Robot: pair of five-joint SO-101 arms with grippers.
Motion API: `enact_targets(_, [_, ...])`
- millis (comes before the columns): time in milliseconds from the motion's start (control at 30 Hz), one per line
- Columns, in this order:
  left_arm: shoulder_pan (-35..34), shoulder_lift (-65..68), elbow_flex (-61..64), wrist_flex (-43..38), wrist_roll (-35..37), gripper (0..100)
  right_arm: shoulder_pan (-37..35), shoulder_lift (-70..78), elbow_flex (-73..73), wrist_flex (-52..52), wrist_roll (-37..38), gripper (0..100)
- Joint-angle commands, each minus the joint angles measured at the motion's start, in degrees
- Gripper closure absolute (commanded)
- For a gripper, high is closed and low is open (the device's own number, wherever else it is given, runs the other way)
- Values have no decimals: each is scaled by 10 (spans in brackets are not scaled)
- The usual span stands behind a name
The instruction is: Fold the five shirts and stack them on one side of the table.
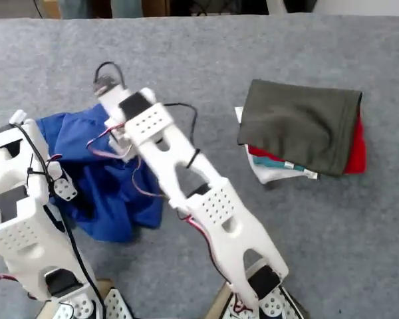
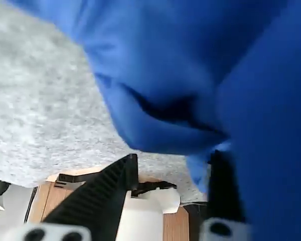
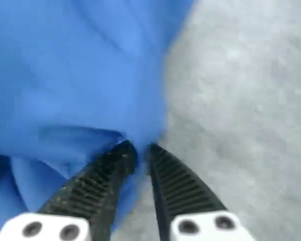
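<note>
On the left half of the grey felt-covered table (image 1: 206,53): blue shirt (image 1: 113,193), crumpled in a loose heap, not folded, lying between the two arms.

Well apart from it, on the right half: stack of folded shirts (image 1: 306,143).
- On top, olive-green shirt (image 1: 299,123), folded to a rough rectangle and covering most of the pile.
- Beneath it, red shirt (image 1: 357,151), showing along the right-hand edge.
- Lower down, thin teal layer (image 1: 276,161) peeping out at the near edge.
- At the bottom, white shirt (image 1: 269,173), jutting out toward the near-left corner of the pile.

Right arm (image 1: 213,206): stretched on a diagonal from the near edge of the table up to the far side of the blue heap.

Right gripper (image 3: 139,150): claw drawn almost together, just above a fold of the blue shirt at the edge of the cloth, bare grey felt just beside it.

Left arm (image 1: 16,212): at the near-left corner of the table, over the left edge of the heap.

Left gripper (image 2: 173,165): claw spread wide apart, blue cloth bulging close in front of it, a small flap touching one finger (image 2: 218,186) but not pinched.

Behind that claw in the left wrist view: near edge of the felt, then a wooden board (image 2: 45,201).
</note>
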Motion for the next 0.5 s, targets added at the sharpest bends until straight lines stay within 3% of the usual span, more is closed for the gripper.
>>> enact_targets(0, [-2, -4, -21, 10, 6, 983, 47, -9, -81, 34, -4, 951])
enact_targets(100, [-32, -4, -20, 11, -14, 964, 73, -10, -127, 34, -2, 967])
enact_targets(200, [-91, -4, -33, 24, -104, 970, 74, -10, -156, 34, -3, 967])
enact_targets(333, [-218, -4, -80, 33, -238, 971, 46, -7, -176, 33, -4, 966])
enact_targets(467, [-336, -4, -175, 40, -288, 971, 1, -7, -168, -2, -6, 962])
